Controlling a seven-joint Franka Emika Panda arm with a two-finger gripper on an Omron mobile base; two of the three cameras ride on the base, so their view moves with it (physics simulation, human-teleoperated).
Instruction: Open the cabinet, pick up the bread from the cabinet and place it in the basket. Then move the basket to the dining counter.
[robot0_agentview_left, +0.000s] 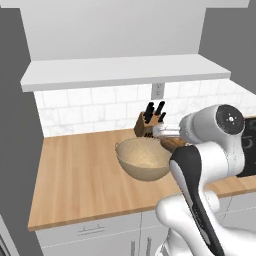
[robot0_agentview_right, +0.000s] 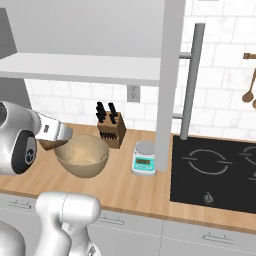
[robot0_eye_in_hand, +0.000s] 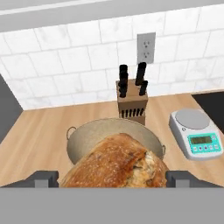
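The cabinet hangs open above, its door swung out edge-on by the cooktop. On the wooden bench sits the tan basket, just in front of the knife block, with a small scale to its right. The claw, spread wide, grips the bread over the basket's near rim.

You see a white brick wall with a plug socket behind the wooden bench. Grey drawers sit below it.
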